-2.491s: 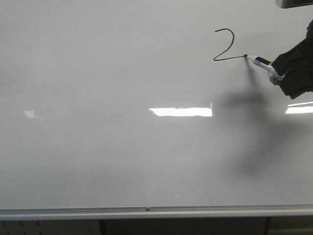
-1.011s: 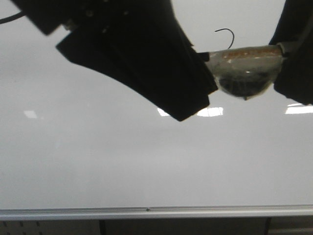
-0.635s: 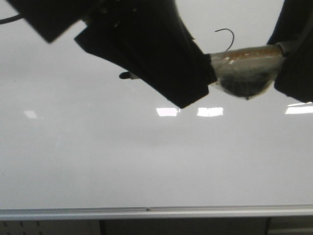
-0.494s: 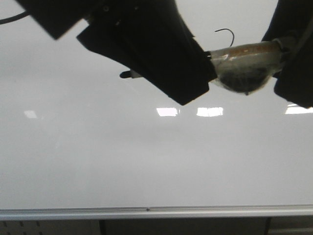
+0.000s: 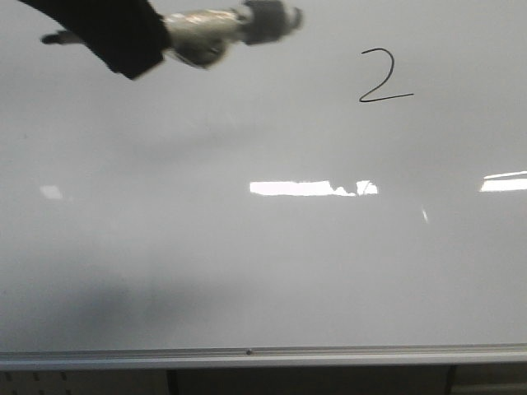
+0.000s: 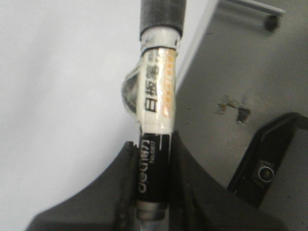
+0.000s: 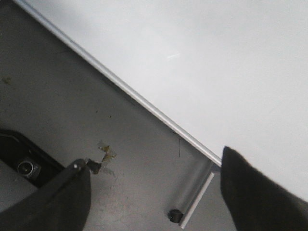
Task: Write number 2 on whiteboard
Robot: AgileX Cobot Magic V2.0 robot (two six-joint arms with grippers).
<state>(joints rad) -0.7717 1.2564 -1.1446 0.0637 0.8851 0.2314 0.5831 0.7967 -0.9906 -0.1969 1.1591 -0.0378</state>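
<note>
Both arms now clear of centre frame, number 2 (image 5: 384, 76) fully exposed upper right on whiteboard (image 5: 263, 271), left gripper (image 6: 153, 192) pinching marker (image 6: 156, 120) upper left, right gripper (image 7: 154, 192) spread, holding nothing.

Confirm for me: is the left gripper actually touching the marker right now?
Touching. In the left wrist view the left gripper has its jaws closed against both sides of the marker, the black barrel pinched between them with no gap.
</note>
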